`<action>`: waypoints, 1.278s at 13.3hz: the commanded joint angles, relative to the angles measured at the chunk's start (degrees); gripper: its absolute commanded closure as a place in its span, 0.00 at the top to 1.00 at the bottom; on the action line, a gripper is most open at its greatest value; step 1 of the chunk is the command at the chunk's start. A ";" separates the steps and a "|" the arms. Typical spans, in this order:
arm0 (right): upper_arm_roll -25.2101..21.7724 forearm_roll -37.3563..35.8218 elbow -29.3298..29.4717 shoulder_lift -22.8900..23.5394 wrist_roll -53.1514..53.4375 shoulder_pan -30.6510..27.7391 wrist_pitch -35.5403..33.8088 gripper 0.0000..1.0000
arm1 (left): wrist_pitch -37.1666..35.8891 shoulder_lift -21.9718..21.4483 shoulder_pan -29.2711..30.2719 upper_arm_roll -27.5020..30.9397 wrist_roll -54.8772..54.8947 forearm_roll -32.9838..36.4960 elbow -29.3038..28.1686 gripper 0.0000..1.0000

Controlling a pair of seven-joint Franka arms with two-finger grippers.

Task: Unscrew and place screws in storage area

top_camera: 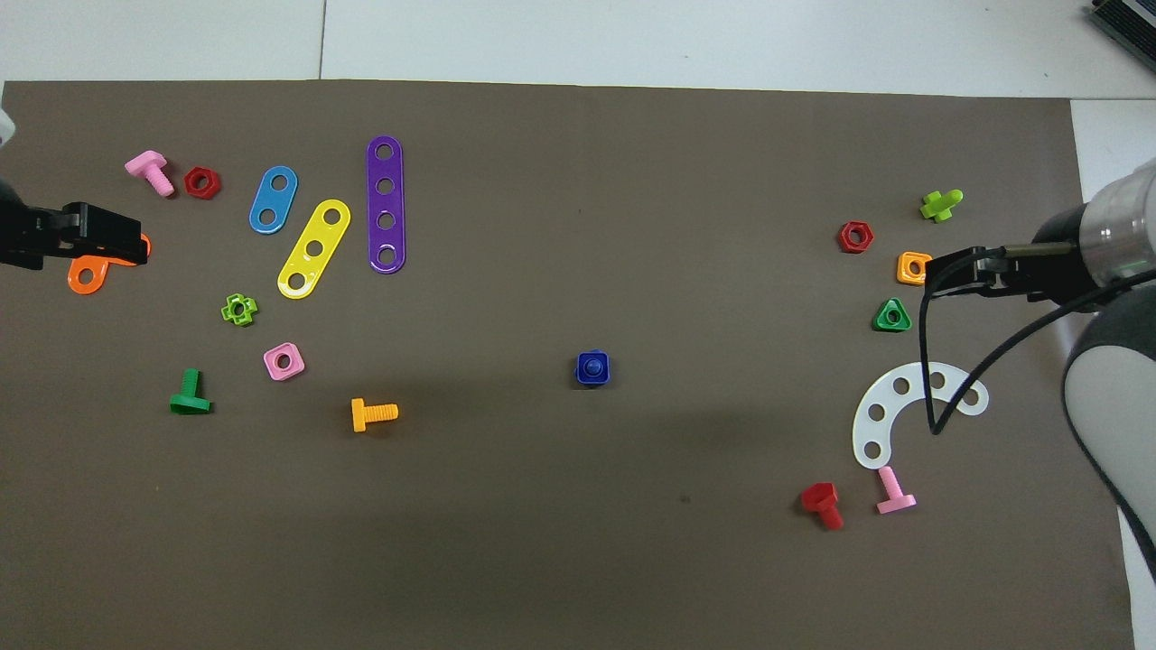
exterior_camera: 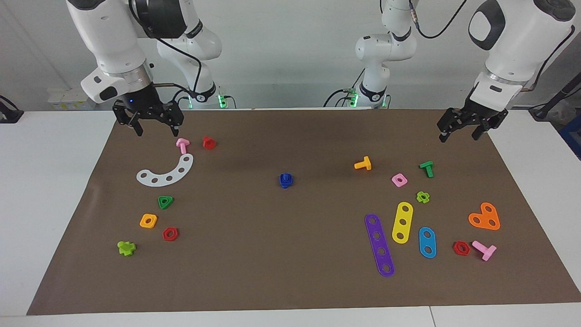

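Note:
A small blue piece (exterior_camera: 285, 180) stands alone in the middle of the brown mat; it also shows in the overhead view (top_camera: 592, 368). It looks like the blue screw sitting in a blue square nut, and I cannot tell the two apart. The storage area (exterior_camera: 136, 204) is the stretch of mat around the white curved strip (exterior_camera: 166, 172) at the right arm's end. My right gripper (exterior_camera: 154, 129) is open and empty, raised over that stretch beside a pink bolt (exterior_camera: 182, 145). My left gripper (exterior_camera: 458, 134) is open and empty, raised over the left arm's end.
Around the white strip (top_camera: 908, 411) lie a red bolt (top_camera: 822, 504), green triangular nut (top_camera: 892, 316), orange nut (top_camera: 913, 267), red nut (top_camera: 854, 236) and lime piece (top_camera: 939, 205). Purple (top_camera: 386, 204), yellow (top_camera: 313, 248) and blue (top_camera: 273, 199) strips and loose bolts lie at the left arm's end.

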 commanded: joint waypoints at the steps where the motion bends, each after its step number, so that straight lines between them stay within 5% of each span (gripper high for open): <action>1: 0.03 0.06 -0.65 -0.53 0.63 0.01 -0.46 1.00 | -0.68 -1.26 0.27 -0.08 3.05 0.93 -1.59 1.00; 6: 0.03 0.06 -0.65 -0.53 1.15 -0.34 -0.45 1.00 | -0.86 -1.87 -2.00 -0.52 3.78 0.32 -3.00 0.98; 9: 0.03 0.06 -0.65 -0.53 1.07 -0.43 -0.45 1.00 | -0.26 -0.39 -7.35 -0.70 -2.25 -7.23 -3.09 0.96; 13: 0.03 0.06 -0.65 -0.53 0.98 -0.07 -0.37 1.00 | 12.20 7.95 -21.15 -0.70 -21.68 -7.68 -2.73 0.96; 17: 0.03 0.06 -0.65 -0.53 0.80 -0.07 -0.37 1.00 | 21.61 13.66 -30.12 -0.43 -27.77 -7.07 -2.65 0.95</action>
